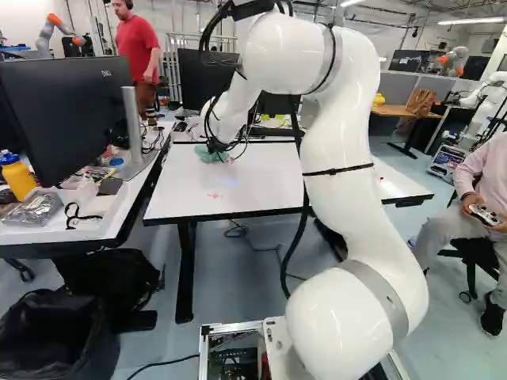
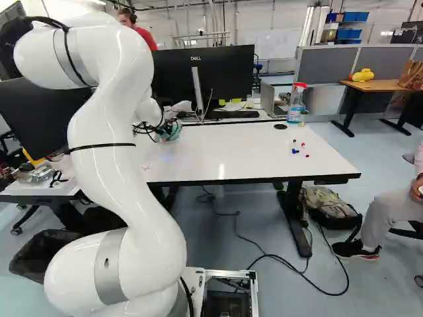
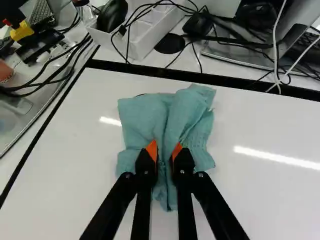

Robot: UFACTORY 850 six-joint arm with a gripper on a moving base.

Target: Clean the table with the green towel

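At the far left, a cluttered desk (image 1: 131, 199) bears a dark monitor (image 1: 67, 119) and a yellow bottle (image 1: 17, 177), with a black bin (image 1: 95, 348) on the floor below. Right of it comes the white tabletop (image 2: 238, 155): red marks (image 1: 214, 195) lie towards the near left corner, and the green towel (image 1: 207, 153) sits bunched close to the far left corner. A spray bottle (image 2: 296, 104) stands by the far edge, right of centre, and small red and blue bits (image 2: 295, 151) are scattered near the right edge. Under that end rests a backpack (image 2: 330, 206); beyond, a wooden table (image 2: 380, 86) holds a yellow object (image 2: 363, 75). Over the far left part of the tabletop, the gripper (image 1: 215, 146) points down, its fingers drawn narrow, orange pads (image 3: 152, 150) pinching a fold of the green towel from both sides, the rest of the cloth spread around the tips
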